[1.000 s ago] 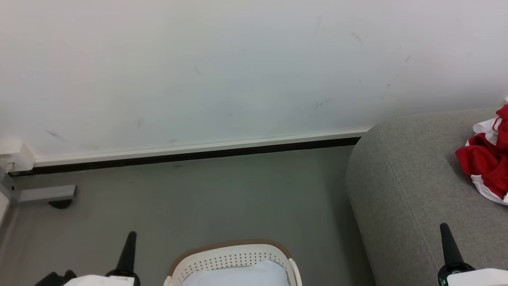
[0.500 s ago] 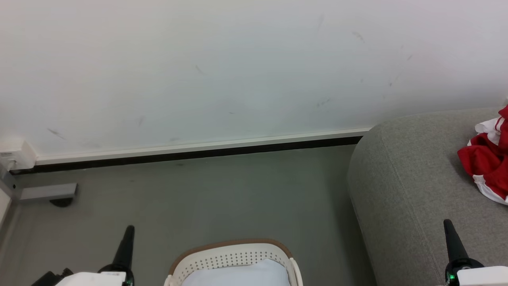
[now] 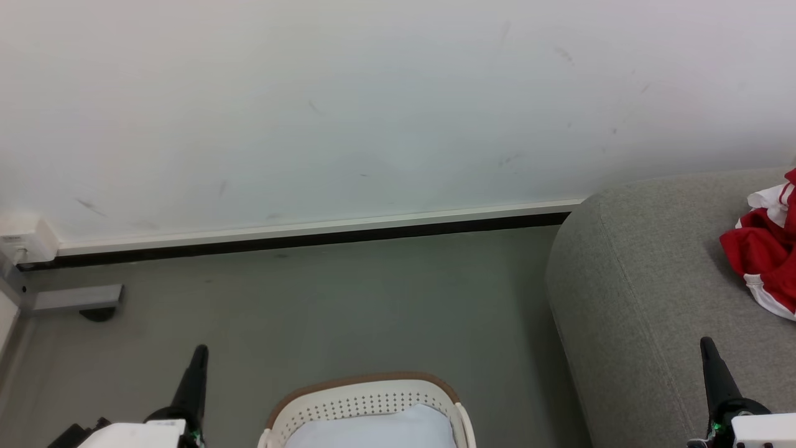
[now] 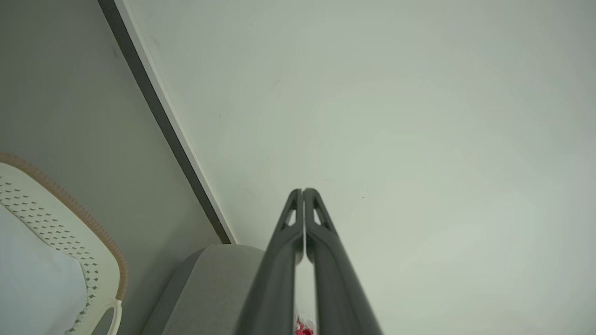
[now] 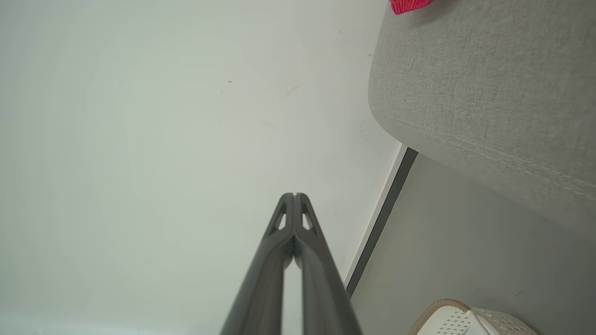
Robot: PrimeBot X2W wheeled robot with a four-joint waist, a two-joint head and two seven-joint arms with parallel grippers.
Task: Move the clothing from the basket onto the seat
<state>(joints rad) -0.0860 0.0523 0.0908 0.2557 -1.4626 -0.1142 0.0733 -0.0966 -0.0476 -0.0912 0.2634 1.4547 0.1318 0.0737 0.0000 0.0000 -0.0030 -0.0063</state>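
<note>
The cream basket [image 3: 367, 398] with its brown rim stands on the floor at the bottom centre of the head view, and a pale bluish-white surface shows inside it. A crumpled red and white clothing heap [image 3: 762, 255] lies on the grey seat [image 3: 634, 292] at the right edge. My left gripper [image 3: 198, 358] points up left of the basket, over the floor. My right gripper [image 3: 709, 351] points up over the seat's front part. The left gripper [image 4: 302, 190] and the right gripper [image 5: 294, 195] are both shut on nothing. The right wrist view has the seat [image 5: 489, 93], the clothing [image 5: 409, 4] and the basket [image 5: 465, 318].
A white wall [image 3: 373, 106] with a dark baseboard [image 3: 298, 239] runs behind the grey floor [image 3: 323, 305]. A white socket box [image 3: 25, 242] and a grey metal foot [image 3: 78, 298] sit at the far left. Open floor lies between the basket and the wall.
The whole head picture has shifted slightly. Both grippers have drifted a little outward and up in it, still shut. The clothing and the basket keep their places.
</note>
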